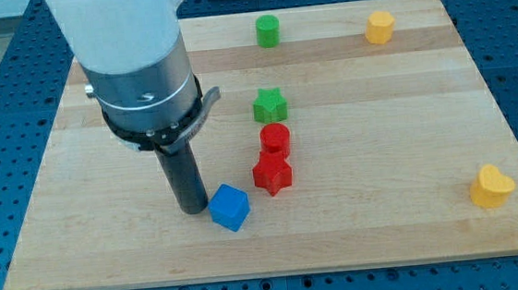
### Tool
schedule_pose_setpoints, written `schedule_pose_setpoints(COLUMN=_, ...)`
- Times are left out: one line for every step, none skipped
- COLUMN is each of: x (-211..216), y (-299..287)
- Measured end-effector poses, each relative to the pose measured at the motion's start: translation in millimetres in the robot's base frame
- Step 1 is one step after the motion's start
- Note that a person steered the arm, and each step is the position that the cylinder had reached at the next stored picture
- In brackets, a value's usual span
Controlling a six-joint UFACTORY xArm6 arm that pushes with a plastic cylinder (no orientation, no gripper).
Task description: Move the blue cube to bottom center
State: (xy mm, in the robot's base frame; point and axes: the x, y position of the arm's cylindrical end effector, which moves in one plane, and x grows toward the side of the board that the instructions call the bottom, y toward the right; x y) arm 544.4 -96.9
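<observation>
The blue cube (230, 207) sits on the wooden board (389, 153), in the lower part, left of the view's centre. My tip (193, 209) stands just to the cube's left, touching or nearly touching its left edge. The dark rod rises from there to the grey and white arm body at the view's upper left.
A red star block (272, 174) lies to the upper right of the blue cube, with a red cylinder (275, 139) and a green star (270, 104) stacked in a line above it. A green cylinder (268, 30) and a yellow block (379, 27) sit near the top edge. A yellow heart (491, 186) lies at the lower right.
</observation>
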Motion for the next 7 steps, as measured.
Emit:
schedule_pose_setpoints(x=0, y=6)
schedule_pose_setpoints(x=1, y=23)
schedule_pose_setpoints(x=1, y=51)
schedule_pose_setpoints(x=1, y=51)
schedule_pose_setpoints(x=1, y=52)
schedule_pose_setpoints(x=1, y=52)
schedule_pose_setpoints(x=1, y=60)
